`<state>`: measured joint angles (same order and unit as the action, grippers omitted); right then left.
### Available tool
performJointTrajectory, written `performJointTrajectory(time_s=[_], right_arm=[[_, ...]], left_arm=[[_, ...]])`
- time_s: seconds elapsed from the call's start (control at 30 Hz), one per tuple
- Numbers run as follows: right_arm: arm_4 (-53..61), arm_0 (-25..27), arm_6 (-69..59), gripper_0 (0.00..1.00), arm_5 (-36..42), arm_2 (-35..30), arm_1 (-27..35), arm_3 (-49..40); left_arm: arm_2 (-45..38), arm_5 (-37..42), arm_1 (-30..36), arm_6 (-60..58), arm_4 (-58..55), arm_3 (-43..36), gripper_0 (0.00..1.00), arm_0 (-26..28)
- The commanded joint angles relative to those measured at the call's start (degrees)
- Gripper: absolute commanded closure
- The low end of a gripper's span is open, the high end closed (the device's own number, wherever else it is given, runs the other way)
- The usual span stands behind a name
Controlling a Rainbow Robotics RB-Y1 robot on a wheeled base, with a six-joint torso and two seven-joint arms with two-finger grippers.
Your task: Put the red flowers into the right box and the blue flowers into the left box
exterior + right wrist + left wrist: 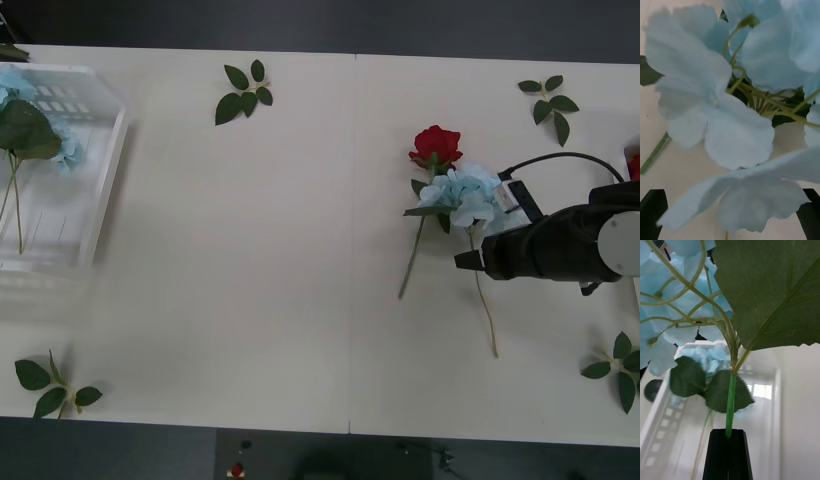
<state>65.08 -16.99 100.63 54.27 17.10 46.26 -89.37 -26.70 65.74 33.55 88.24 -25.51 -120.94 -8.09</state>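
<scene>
My left gripper [729, 433] is shut on the green stem of a blue flower [673, 315]. The flower hangs over the left box [662, 416], a white slotted basket with another blue flower [709, 356] lying inside. In the front view the left box [105, 170] stands at the table's far left with blue blooms [15, 90] and a large leaf in it. At mid-right, my right gripper [470, 258] hovers open at a blue flower [460, 195] on the table, its petals [715, 105] close before the black fingers [653, 210]. A red flower [436, 147] lies beside it. The right box shows as a thin white rim [636, 295].
Green leaf sprigs lie at the back centre [245, 92], back right [550, 105], front left [55, 385] and front right [620, 370]. Another red bloom [634, 166] peeks in at the right edge. The wide middle of the table [250, 280] is bare.
</scene>
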Motion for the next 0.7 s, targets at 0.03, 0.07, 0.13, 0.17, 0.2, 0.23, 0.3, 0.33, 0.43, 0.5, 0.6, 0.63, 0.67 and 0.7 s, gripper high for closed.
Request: performJointTrajectory(time_s=[0.03, 0.07, 0.13, 0.17, 0.2, 0.23, 0.3, 0.33, 0.43, 0.5, 0.6, 0.63, 0.67, 0.7], right_arm=[[-3.8, -1.8, -7.6, 0.00, 1.2, -0.8, -1.3, -0.5], [-4.5, -1.9, -8.4, 0.00, 1.3, -0.8, -1.8, -0.5], [-6.1, -1.9, -10.1, 0.00, 1.3, -0.8, -2.6, -0.5], [-6.5, -2.0, -10.5, 0.00, 1.3, -0.8, -2.8, -0.5], [-7.6, -2.1, -11.4, 0.00, 1.3, -0.8, -3.3, -0.5], [-8.2, -2.2, -11.9, 0.00, 1.3, -0.8, -3.7, -0.5], [-10.1, -2.4, -12.5, 0.00, 1.3, -0.8, -4.6, -0.4], [-10.9, -2.6, -12.7, 0.00, 1.2, -0.8, -5.1, -0.4], [-13.1, -2.9, -13.1, 0.00, 1.2, -0.8, -6.2, -0.4], [-14.6, -3.1, -13.4, 0.00, 1.2, -0.8, -6.8, -0.3], [-15.2, -3.4, -13.5, 0.00, 1.3, -0.8, -7.5, 0.6], [-15.3, -3.5, -13.5, 0.00, 1.2, -0.8, -7.6, 0.8], [-15.5, -3.5, -13.6, 0.00, 1.2, -0.8, -7.8, 1.0], [-15.8, -3.7, -13.6, 0.00, 1.3, -0.8, -7.8, 1.2]], left_arm=[[-0.8, -1.4, 4.6, 1.8, -1.0, 4.0, 0.99, 2.6], [-1.0, -2.4, 4.9, 1.9, -1.0, 5.0, 0.99, 3.0], [-1.2, -4.0, 5.1, 2.4, -1.0, 7.4, 0.85, 3.2], [-1.3, -4.3, 5.1, 2.5, -1.0, 7.9, 0.67, 3.2], [-1.4, -5.4, 5.1, 2.7, -1.2, 9.0, 0.42, 3.2], [-1.4, -6.0, 5.1, 2.9, -1.4, 9.6, 0.32, 3.2], [-1.2, -6.3, 5.0, 3.3, -1.6, 10.2, 0.13, 3.1], [-1.0, -6.3, 5.1, 3.4, -1.9, 10.2, 0.09, 3.1], [-0.2, -6.3, 5.0, 3.8, -2.7, 10.1, 0.06, 3.1], [0.5, -6.3, 5.1, 4.3, -5.7, 10.0, 0.05, 3.0], [2.9, -6.1, 5.1, 9.8, -11.2, 9.1, 0.04, 2.2], [3.9, -5.6, 5.1, 11.2, -12.8, 8.7, 0.05, 1.8], [4.5, -5.1, 5.1, 12.0, -13.8, 8.4, 0.05, 1.4], [5.9, -4.0, 5.1, 13.8, -15.6, 8.0, 0.05, 0.4]])
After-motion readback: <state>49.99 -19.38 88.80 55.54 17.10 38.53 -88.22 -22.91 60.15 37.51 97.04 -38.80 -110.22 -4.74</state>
